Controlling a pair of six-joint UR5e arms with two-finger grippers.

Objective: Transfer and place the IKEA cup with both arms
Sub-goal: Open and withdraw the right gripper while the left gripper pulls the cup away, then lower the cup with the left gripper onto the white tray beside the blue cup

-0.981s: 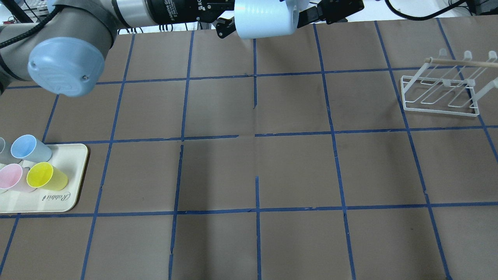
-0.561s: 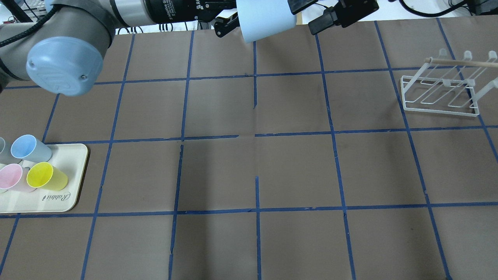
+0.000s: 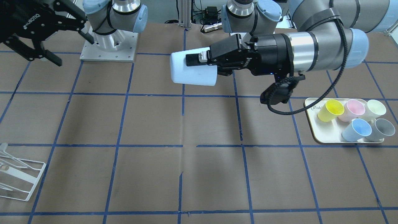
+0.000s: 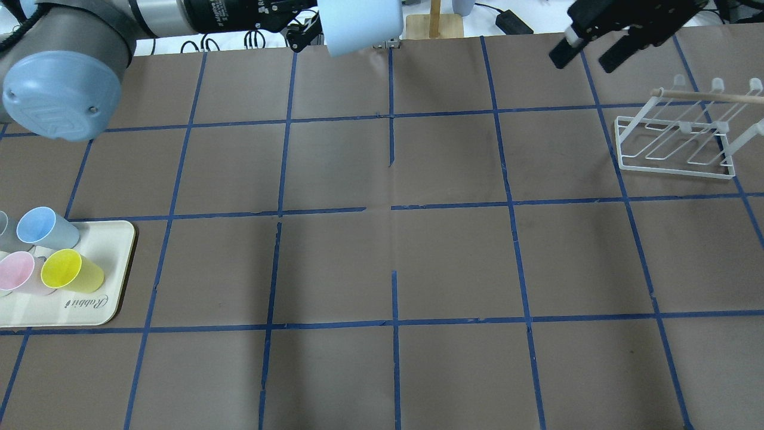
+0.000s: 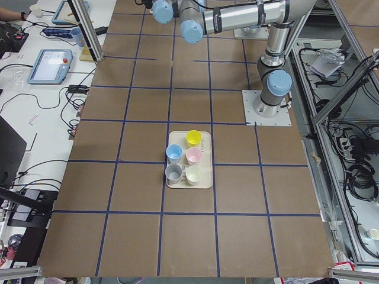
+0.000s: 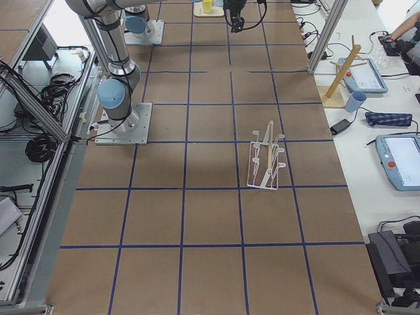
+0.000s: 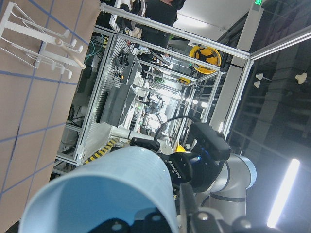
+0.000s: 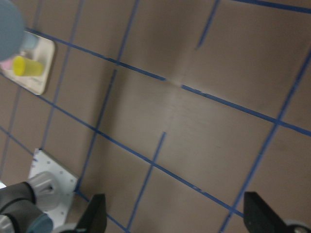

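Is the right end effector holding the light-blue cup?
No, the light-blue cup sits in the left end effector; the right end effector is open and empty.

Pale-blue IKEA cup [image 3: 192, 74] sideways, aloft

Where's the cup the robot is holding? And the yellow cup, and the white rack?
Held cup [image 3: 192, 76]: front-facing view, on its pale side wall.
Yellow cup [image 3: 326, 115]: front-facing view, on its outer side.
Rack [image 4: 677, 173]: overhead view, on its front base bar.
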